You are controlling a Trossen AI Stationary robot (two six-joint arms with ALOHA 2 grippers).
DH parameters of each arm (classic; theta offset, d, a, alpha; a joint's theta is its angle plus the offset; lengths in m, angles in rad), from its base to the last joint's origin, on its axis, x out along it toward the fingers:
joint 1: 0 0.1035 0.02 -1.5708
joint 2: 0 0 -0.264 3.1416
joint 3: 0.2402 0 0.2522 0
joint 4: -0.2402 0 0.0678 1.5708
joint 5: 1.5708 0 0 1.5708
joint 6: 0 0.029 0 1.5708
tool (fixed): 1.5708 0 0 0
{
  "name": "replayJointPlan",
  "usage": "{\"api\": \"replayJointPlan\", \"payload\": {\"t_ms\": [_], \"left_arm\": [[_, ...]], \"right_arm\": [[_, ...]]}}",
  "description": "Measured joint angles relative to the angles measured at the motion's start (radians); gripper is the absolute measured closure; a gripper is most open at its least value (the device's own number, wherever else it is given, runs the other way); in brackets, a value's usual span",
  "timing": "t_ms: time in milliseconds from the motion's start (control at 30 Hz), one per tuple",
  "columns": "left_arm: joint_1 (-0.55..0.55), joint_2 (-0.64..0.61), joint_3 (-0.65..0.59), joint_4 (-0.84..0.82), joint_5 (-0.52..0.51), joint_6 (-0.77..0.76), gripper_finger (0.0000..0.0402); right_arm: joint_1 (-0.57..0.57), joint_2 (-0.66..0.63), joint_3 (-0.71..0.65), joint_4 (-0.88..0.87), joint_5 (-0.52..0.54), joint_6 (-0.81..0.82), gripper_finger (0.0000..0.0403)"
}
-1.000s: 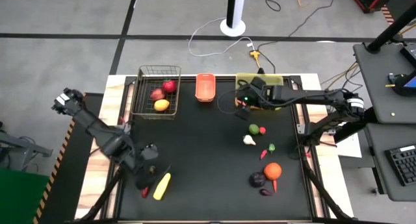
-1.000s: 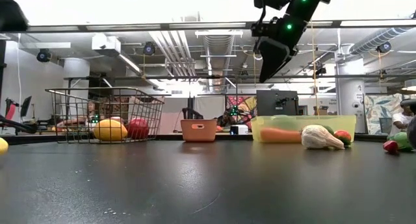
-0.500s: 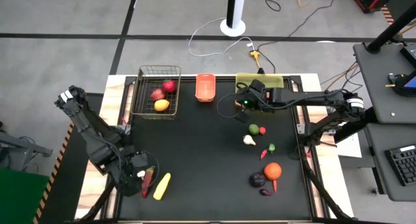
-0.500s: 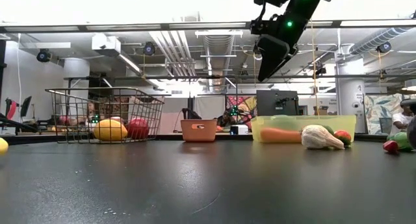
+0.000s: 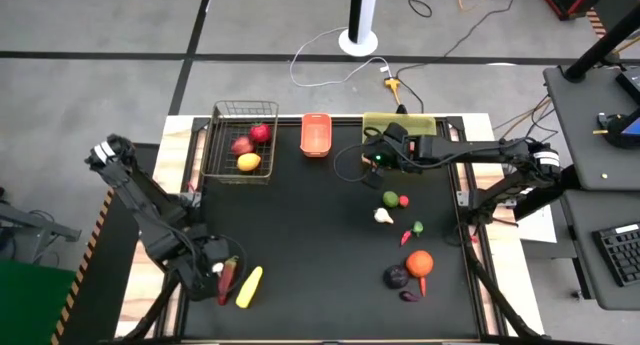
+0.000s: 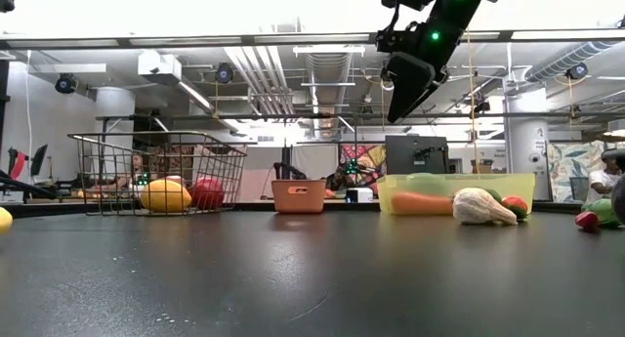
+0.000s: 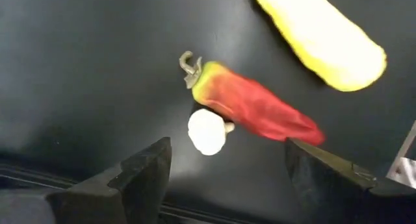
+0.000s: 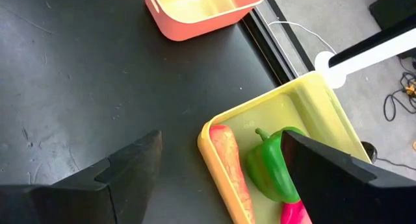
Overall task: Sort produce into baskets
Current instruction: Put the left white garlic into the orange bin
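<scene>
Near the front left corner of the table (image 5: 320,235), the left gripper (image 7: 224,169) hangs with jaws spread over a red chilli (image 7: 253,107); a small white piece (image 7: 207,132) touches the chilli, and what it is I cannot tell. The yellow corn (image 7: 318,39) lies just beside. The wire basket (image 5: 243,142) at the back left holds three fruits. The orange basket (image 8: 201,10) stands at the back edge. The right gripper (image 8: 224,178), jaws spread, hangs beside the yellow bin (image 8: 292,113), which holds a carrot (image 8: 231,165) and a green pepper (image 8: 273,165), both partly cut off. No writing is readable.

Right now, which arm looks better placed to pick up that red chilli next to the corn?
The left. Its gripper hangs open right over the red chilli, beside the corn. The right gripper is far off, by the yellow-green bin.
</scene>
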Motion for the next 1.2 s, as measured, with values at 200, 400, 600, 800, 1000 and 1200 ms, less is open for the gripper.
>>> {"api": "replayJointPlan", "payload": {"t_ms": [200,400,600,800,1000,1200], "left_arm": [[-0.019,0.085,-0.001,0.001,0.002,0.084,0.013],[-0.027,0.153,-0.001,0.001,0.022,0.096,0.0132],[-0.032,0.202,-0.002,0.002,0.021,0.102,0.0132],[-0.033,0.244,-0.002,0.01,0.013,0.118,0.0136],[-0.033,0.272,-0.011,0.019,-0.007,0.125,0.0157],[-0.033,0.289,-0.023,0.053,-0.007,0.123,0.0175]], "right_arm": [[0.0,0.0,0.0,0.0,0.0,0.009,0.009],[0.0,0.0,0.0,0.001,-0.019,0.011,0.0091],[0.0,0.0,0.0,0.002,-0.023,0.016,0.0088],[0.0,0.0,0.0,0.002,-0.023,0.016,0.0092],[0.0,0.0,0.0,0.002,-0.023,0.016,0.0088],[0.0,0.0,0.0,0.002,-0.023,0.016,0.0091]]}}
